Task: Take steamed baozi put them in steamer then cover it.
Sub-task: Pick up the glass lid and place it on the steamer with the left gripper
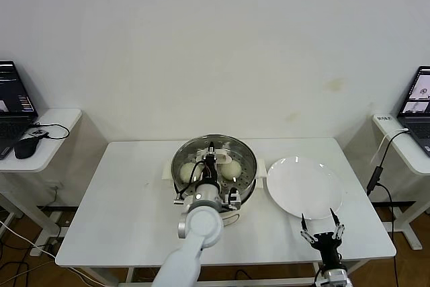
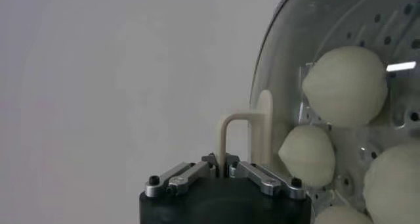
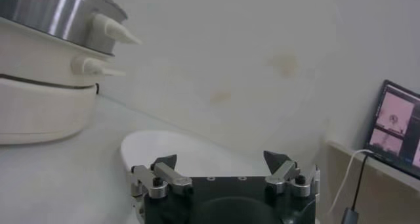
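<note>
Left gripper [image 2: 225, 167] clamped on cover [image 2: 289, 81] handle, seating it over steamer [image 1: 245, 166], baozi [image 2: 344, 86] inside. Right gripper [image 1: 321, 230] parked open by plate [image 1: 304, 186].

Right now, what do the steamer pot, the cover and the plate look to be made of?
Steamer: polished metal, likely stainless steel, mirror reflections, on a matte cream base, probably plastic. Cover: clear glass, baozi visible through it; its cream handle looks plastic, pinched by the left gripper. Plate: glossy white, ceramic or melamine.

Head looks down; wrists sit close, sharing the steamer [image 1: 213, 169].
</note>
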You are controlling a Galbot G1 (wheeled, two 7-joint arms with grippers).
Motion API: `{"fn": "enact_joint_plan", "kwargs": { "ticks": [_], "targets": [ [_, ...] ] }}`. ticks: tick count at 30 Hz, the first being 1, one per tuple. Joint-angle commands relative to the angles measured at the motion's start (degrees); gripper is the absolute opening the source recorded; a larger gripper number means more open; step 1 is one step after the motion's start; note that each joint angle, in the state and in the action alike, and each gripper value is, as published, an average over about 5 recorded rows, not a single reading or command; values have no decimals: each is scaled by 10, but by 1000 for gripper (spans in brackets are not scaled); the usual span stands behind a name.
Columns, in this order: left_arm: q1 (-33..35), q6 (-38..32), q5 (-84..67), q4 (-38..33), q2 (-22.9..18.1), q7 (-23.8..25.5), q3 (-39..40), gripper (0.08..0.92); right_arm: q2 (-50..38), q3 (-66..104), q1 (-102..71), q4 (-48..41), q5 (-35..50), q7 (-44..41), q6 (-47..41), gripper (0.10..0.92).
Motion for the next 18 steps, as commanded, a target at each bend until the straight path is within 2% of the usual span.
{"fn": "enact_joint_plan", "kwargs": {
  "ticks": [1,14,18],
  "targets": [
    [-5,0,2,11,-5,-1,1,136,0,-1,0,-1,-1,0,1,823],
    [3,3,-33,-2,-6,-3,3,139,2,-7,-2,-1,-5,-2,0,823],
    [15,3,-38,-26,-5,-2,2,202,1,-8,-2,0,-6,-3,0,823]
  ]
}}
